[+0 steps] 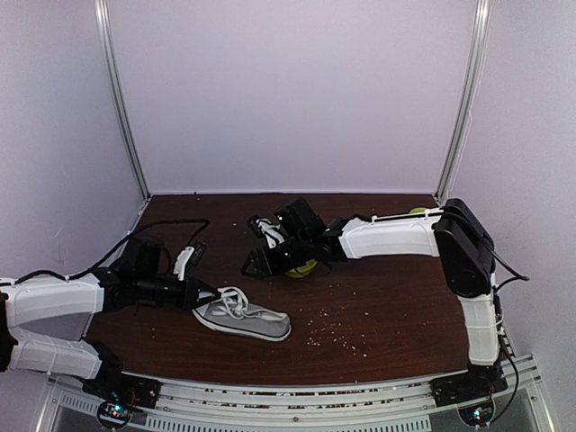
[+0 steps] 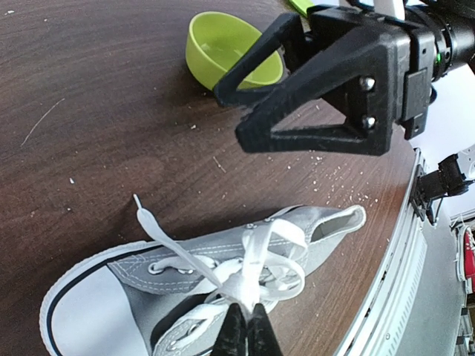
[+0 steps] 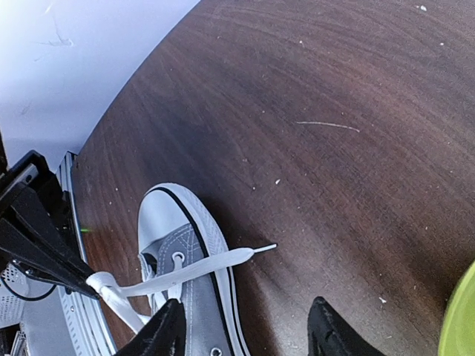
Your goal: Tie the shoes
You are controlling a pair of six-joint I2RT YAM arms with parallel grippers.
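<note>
The shoe (image 1: 245, 318) is a grey sneaker with a white toe cap, lying on the brown table in front of the left arm. Its white laces (image 2: 256, 259) are bunched in loops over the tongue. My left gripper (image 2: 246, 320) is shut on that bunch of laces, just above the shoe (image 2: 148, 297). One free lace end (image 3: 223, 261) lies across the shoe's rim (image 3: 215, 245) onto the table. My right gripper (image 3: 245, 337) hovers open above the shoe's side, with nothing between its fingers. In the top view my right gripper (image 1: 256, 265) is just beyond the shoe.
A green bowl (image 2: 223, 48) stands on the table behind the right gripper and is partly covered by the right arm (image 1: 396, 236) from above. Crumbs (image 1: 337, 335) are scattered right of the shoe. A metal rail (image 2: 393, 274) borders the table's near edge.
</note>
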